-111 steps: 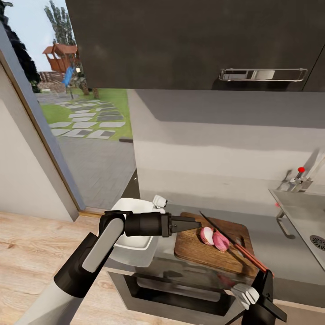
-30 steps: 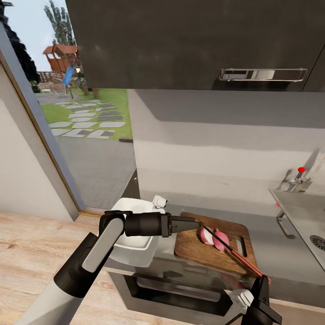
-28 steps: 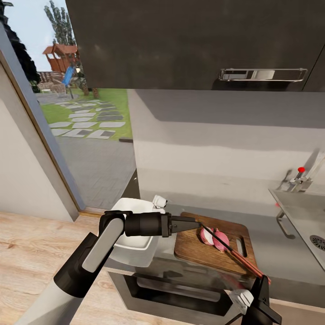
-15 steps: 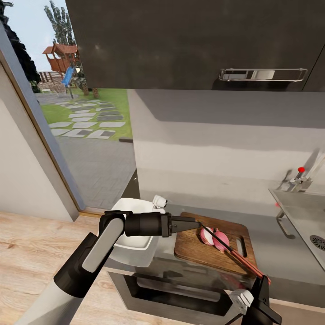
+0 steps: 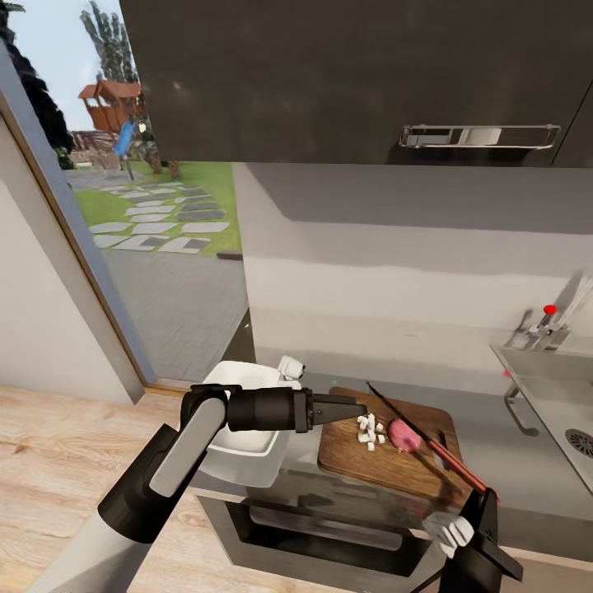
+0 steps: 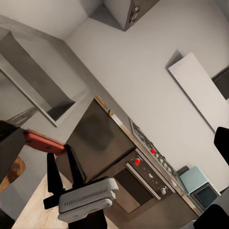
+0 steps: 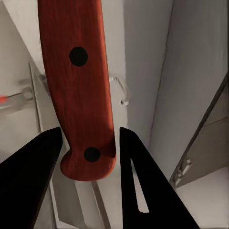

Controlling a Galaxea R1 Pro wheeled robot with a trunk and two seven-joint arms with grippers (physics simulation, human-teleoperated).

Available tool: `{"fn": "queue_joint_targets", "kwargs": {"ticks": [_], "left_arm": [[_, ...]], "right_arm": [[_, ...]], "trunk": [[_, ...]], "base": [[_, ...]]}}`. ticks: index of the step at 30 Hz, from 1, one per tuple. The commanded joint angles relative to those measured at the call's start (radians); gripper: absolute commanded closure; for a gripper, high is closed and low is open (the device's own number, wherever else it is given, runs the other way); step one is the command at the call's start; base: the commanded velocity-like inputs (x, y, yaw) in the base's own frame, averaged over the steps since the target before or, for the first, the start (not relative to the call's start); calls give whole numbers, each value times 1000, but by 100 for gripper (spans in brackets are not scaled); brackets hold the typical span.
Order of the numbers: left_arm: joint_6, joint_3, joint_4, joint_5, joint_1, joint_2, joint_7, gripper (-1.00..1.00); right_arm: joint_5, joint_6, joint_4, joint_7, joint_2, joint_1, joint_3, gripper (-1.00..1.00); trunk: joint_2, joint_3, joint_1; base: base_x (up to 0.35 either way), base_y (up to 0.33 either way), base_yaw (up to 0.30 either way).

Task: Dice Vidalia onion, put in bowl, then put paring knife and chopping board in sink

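On the brown chopping board [image 5: 387, 465] lie a pinkish onion half [image 5: 403, 435] and a small heap of pale diced bits [image 5: 369, 430]. The paring knife [image 5: 428, 441] slants over the board just right of the half. My right gripper [image 5: 486, 506] is shut on the end of its red-orange handle [image 7: 78, 86]. My left gripper [image 5: 358, 407] hovers at the board's left edge beside the bits, open and holding nothing. Under the left forearm sits the white bowl [image 5: 224, 384]. The sink [image 5: 548, 395] lies at the right.
The chrome faucet with its red knob [image 5: 548, 311] stands behind the sink. A dark wall cabinet [image 5: 354, 74] hangs overhead. An oven front [image 5: 329, 527] sits below the countertop edge. To the left a glass door [image 5: 156, 247] opens on a garden.
One of the two onion halves has become small pale bits. The knife and my right gripper have shifted slightly up and right. The left arm has not moved.
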Motion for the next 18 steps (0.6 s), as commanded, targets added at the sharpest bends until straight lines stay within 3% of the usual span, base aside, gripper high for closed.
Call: {"fn": "queue_joint_targets", "kwargs": {"ticks": [1, 10, 18], "left_arm": [[5, -1, 0, 3, -1, 0, 0, -100], [5, 0, 0, 3, -1, 1, 0, -100], [5, -1, -2, 3, -1, 1, 0, -100]], "right_arm": [[3, 8, -5, 0, -1, 0, 1, 100], [0, 10, -19, 3, -1, 0, 0, 100], [-4, 23, 61, 15, -1, 0, -14, 100]], "trunk": [[-1, -1, 0], [-1, -1, 0], [-1, -1, 0]], "base": [[0, 0, 0], [0, 0, 0], [0, -37, 0]]}}
